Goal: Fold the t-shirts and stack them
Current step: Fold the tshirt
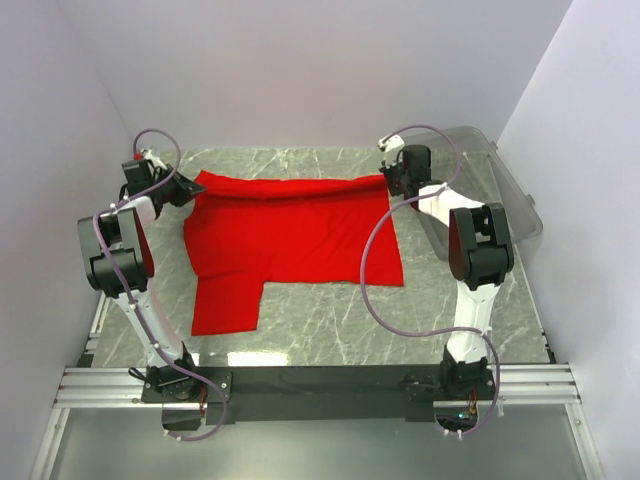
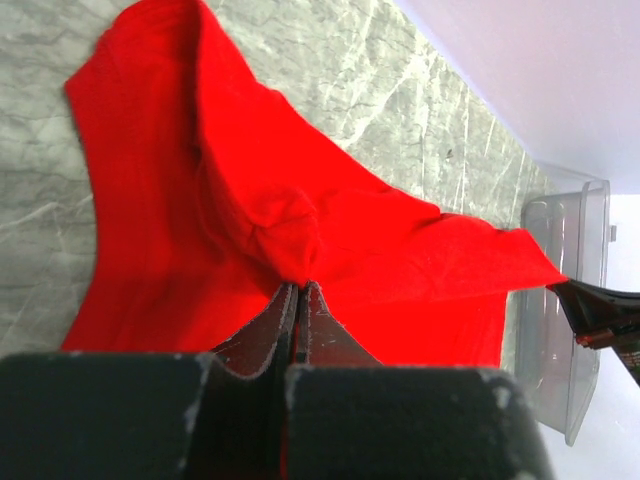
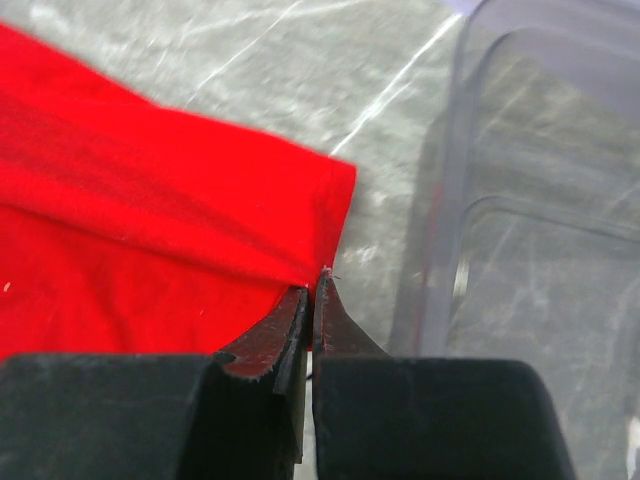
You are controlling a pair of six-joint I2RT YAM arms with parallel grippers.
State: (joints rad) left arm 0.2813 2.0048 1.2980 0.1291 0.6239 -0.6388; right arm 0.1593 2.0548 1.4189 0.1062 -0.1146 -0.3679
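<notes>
A red t-shirt (image 1: 290, 240) lies spread on the grey marble table (image 1: 330, 325), its far edge folded over and one sleeve hanging toward the near left. My left gripper (image 1: 188, 188) is shut on the shirt's far left corner; in the left wrist view the jaws (image 2: 300, 285) pinch a bunched peak of red t-shirt cloth (image 2: 280, 210). My right gripper (image 1: 388, 178) is shut on the far right corner; in the right wrist view the jaws (image 3: 315, 285) clamp the t-shirt's edge (image 3: 150, 200). No other t-shirt shows.
A clear plastic bin (image 1: 500, 190) stands at the far right, right beside my right gripper, and shows in the right wrist view (image 3: 540, 200) and in the left wrist view (image 2: 565, 300). White walls close in on three sides. A metal rail (image 1: 320, 385) runs along the near edge.
</notes>
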